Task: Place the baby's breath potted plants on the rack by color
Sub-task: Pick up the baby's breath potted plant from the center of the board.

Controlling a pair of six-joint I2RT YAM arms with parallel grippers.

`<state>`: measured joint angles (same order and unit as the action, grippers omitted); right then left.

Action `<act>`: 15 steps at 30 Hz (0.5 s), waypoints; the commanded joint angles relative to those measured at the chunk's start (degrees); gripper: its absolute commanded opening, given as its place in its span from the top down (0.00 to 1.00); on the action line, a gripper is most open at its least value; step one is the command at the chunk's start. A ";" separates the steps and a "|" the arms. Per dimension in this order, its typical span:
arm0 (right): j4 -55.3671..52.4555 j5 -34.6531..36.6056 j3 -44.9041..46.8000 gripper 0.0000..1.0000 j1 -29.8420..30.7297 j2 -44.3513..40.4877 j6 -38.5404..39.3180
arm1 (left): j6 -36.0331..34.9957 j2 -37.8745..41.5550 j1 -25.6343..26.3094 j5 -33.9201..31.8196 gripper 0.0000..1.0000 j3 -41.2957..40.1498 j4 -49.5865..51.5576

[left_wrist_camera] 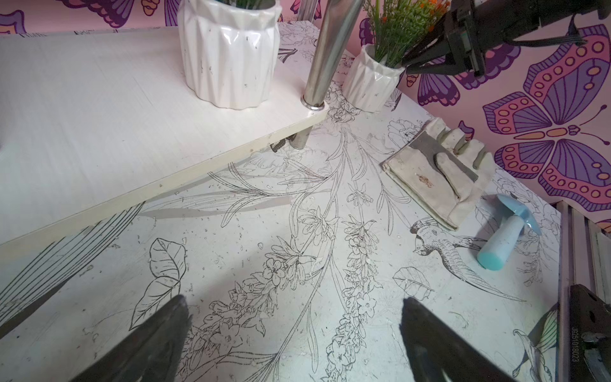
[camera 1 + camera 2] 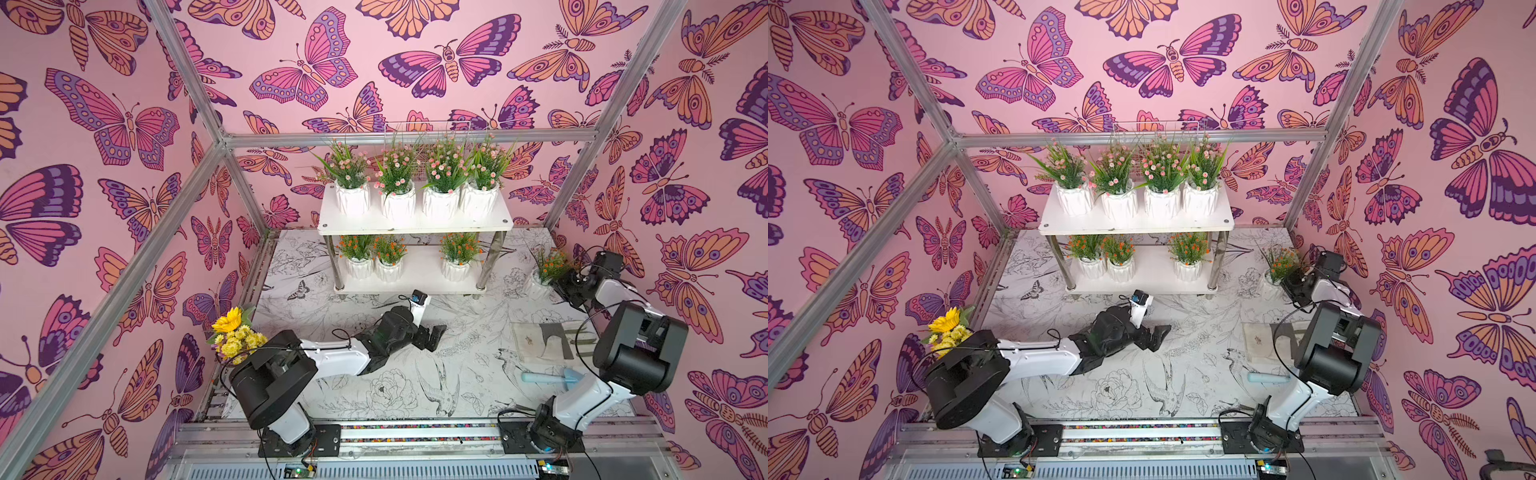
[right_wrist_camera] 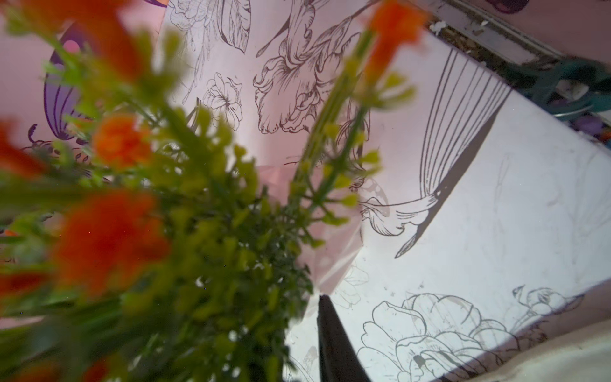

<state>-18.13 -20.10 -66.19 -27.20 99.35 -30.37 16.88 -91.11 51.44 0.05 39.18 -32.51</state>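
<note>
1. Four pink baby's breath potted plants [image 2: 397, 174] are standing on the top board of the rack [image 2: 415, 227].
2. Three orange ones [image 2: 389, 254] are sitting on the rack's lower board, with one gap among them.
3. The fourth orange plant [image 2: 547, 266] is standing on the surface [image 2: 374, 365] near the rack's right legs.
4. The right jaws are sitting at that pot's rim; whether they are clenching it, I cannot tell.
5. The left jaws are hanging released and empty in front of the rack.
</note>
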 commanded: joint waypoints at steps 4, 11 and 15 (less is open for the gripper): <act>-3.33 3.38 -2.84 0.79 1.27 2.08 1.55 | 0.48 -1.44 0.32 0.47 0.00 0.99 -0.01; -5.57 7.24 -4.61 0.79 2.51 3.37 2.65 | 0.55 -1.79 0.31 0.51 0.00 1.08 -0.07; -6.50 7.83 -5.66 0.80 2.93 4.55 2.84 | 0.61 -1.85 0.31 0.56 0.00 1.08 -0.05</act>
<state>-21.69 -14.50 -70.02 -24.77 102.28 -28.53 17.04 -92.03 51.44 0.08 39.29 -32.51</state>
